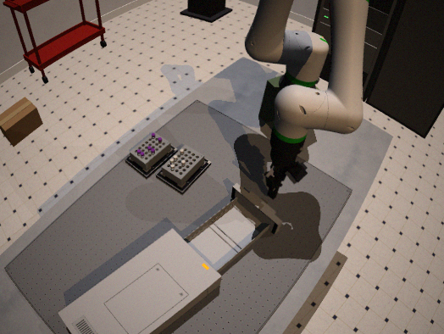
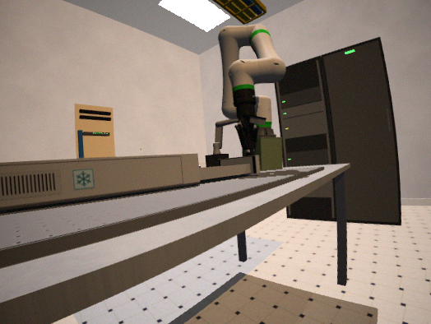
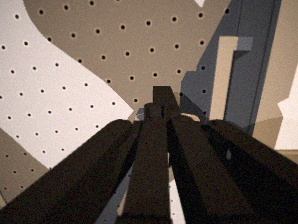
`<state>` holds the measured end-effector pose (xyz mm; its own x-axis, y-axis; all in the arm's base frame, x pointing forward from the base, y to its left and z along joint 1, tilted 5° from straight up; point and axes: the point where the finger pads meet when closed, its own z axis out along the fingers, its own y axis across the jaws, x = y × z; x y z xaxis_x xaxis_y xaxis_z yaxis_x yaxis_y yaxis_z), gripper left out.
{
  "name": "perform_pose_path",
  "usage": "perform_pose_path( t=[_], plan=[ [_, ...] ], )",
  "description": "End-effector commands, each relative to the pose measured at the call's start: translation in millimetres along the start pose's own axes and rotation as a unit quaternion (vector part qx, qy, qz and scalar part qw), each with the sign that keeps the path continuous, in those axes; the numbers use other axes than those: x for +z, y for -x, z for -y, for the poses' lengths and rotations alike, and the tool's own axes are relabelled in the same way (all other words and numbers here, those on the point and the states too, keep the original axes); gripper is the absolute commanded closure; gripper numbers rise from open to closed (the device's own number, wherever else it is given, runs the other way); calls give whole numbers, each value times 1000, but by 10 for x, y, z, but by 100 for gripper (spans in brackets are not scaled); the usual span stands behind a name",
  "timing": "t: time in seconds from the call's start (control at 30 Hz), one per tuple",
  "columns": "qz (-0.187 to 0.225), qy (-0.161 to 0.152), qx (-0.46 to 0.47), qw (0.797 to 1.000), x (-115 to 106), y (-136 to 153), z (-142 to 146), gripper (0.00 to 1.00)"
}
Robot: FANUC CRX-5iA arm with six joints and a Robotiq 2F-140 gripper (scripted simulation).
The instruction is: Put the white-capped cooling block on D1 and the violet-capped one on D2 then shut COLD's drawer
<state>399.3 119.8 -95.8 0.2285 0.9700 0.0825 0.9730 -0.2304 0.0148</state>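
A red cart (image 1: 63, 40) stands far left of the table (image 1: 106, 220), a cardboard box (image 1: 19, 119) nearer it, a dark cabinet (image 2: 358, 131) behind.

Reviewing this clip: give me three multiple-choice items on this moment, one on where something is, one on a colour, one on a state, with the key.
1. Where is the gripper?
A. just outside the drawer front
B. over the violet-capped block
C. above the cooler's lid

2. Cap colour on the block nearer the cooler?
A. violet
B. white
C. orange

3. The drawer is:
A. shut
B. open, holding a block
C. open, no blocks inside

Key: 1 A, the shut gripper is low by the front panel. 2 B, the white-capped block. 3 C, bare floor, lamp lit.
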Motion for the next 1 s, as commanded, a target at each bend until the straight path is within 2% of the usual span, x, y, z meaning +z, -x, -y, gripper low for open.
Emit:
perform_pose_path(
  t=[0.0, 0.3, 0.97],
  plan=[
    [0, 1, 0, 1000, 39, -4, -7, 90],
    [0, 1, 0, 1000, 159, -4, -7, 90],
    [0, 1, 0, 1000, 178, -4, -113, 90]
  ],
)
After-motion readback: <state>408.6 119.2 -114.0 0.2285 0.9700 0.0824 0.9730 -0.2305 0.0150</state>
